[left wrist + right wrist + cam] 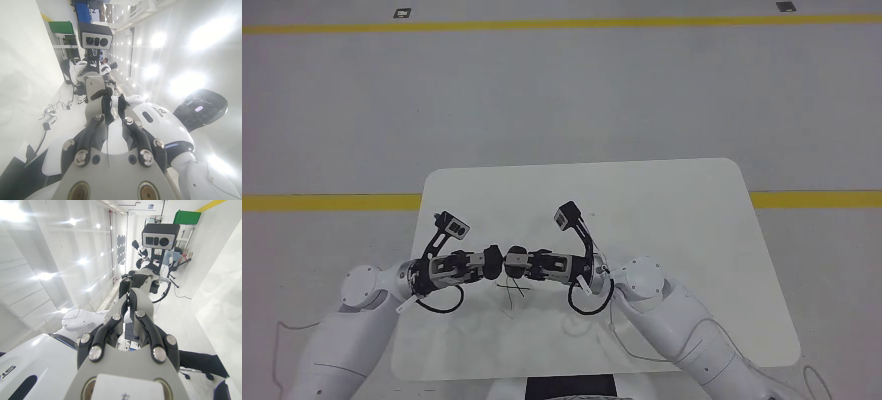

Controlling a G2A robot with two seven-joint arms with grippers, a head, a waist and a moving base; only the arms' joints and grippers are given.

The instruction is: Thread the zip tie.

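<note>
Left claw and right claw meet above the table; left slightly ajar, zip tie running through it; right pinched shut, apparently gripping it; threading seemingly unfinished.

Left gripper tip to tip with right gripper, thin black zip tie running back toward left gripper's base

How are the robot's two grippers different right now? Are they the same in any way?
On the left gripper the fingers stand apart; on the right gripper they are nearly pressed together. A thin black zip tie trails over the left gripper's palm; the right gripper's palm is bare. Both have black fingers and meet tip to tip above the white table.
</note>
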